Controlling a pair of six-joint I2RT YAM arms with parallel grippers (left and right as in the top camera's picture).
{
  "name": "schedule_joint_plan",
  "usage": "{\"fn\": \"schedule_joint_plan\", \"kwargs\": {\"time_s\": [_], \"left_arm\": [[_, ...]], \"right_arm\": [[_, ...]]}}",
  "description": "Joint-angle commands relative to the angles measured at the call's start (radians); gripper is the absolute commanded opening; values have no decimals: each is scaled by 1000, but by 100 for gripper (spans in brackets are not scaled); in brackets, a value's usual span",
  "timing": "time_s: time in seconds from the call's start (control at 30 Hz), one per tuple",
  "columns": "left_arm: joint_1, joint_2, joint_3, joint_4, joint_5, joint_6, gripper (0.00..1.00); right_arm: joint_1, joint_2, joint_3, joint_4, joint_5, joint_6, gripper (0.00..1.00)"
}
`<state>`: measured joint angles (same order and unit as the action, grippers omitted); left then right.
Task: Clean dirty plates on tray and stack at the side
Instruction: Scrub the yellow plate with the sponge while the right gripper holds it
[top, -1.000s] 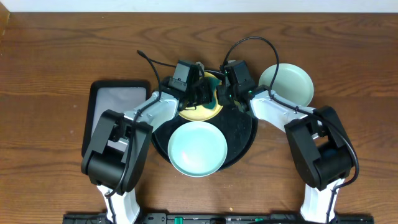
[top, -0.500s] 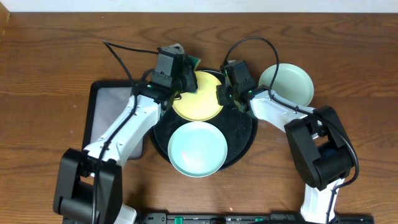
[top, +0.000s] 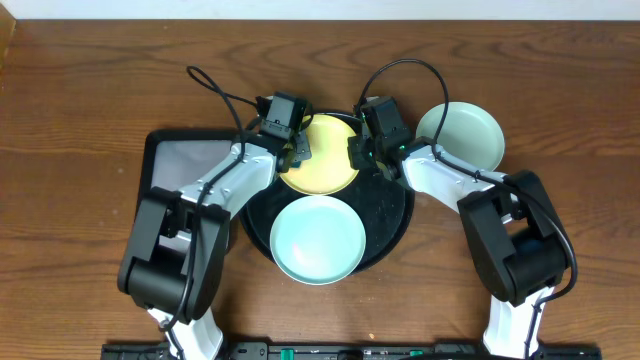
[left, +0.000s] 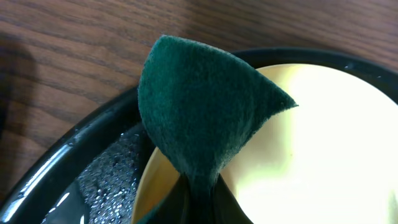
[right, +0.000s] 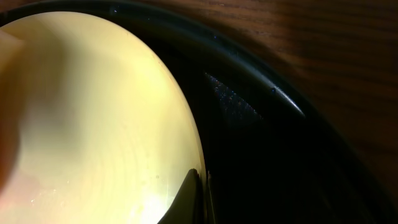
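A pale yellow plate (top: 322, 155) lies at the back of the round black tray (top: 392, 212). A mint-blue plate (top: 317, 238) lies at the tray's front. A second mint-blue plate (top: 461, 135) sits on the table to the right of the tray. My left gripper (top: 296, 148) is shut on a dark green sponge (left: 202, 124) at the yellow plate's (left: 323, 155) left rim. My right gripper (top: 362, 150) is shut on the yellow plate's right rim (right: 93, 124). The tray rim shows in both wrist views (left: 56, 162) (right: 280, 93).
A rectangular black tray (top: 175, 170) lies left of the round tray, partly under my left arm. Cables loop over the table behind both arms. The tray floor looks wet in the left wrist view.
My left gripper with the sponge moved left over the yellow plate to the plate's left rim. My right arm has held still.
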<state>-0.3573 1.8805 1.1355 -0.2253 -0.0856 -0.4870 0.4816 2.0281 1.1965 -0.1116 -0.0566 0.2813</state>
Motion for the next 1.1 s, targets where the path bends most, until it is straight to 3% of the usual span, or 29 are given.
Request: {"fn": "schedule_joint_plan", "kwargs": {"time_s": [0.0, 0.17, 0.43, 0.53, 0.7, 0.9, 1.07], "left_arm": [[5, 51, 0, -13, -52, -49, 7], [5, 95, 0, -5, 142, -50, 7], [18, 92, 15, 84, 603, -50, 8], [32, 87, 34, 101, 678, -50, 7], [73, 5, 70, 52, 621, -50, 7], [87, -116, 70, -64, 376, -49, 7], [84, -106, 55, -171, 204, -49, 7]], "right_arm": [[5, 25, -3, -12, 0, -5, 1], [5, 25, -3, -12, 0, -5, 1], [5, 25, -3, -13, 0, -5, 1], [5, 25, -3, -13, 0, -5, 1], [5, 25, -3, -13, 0, -5, 1], [5, 25, -3, -12, 0, -5, 1], [5, 25, -3, -12, 0, -5, 1]]}}
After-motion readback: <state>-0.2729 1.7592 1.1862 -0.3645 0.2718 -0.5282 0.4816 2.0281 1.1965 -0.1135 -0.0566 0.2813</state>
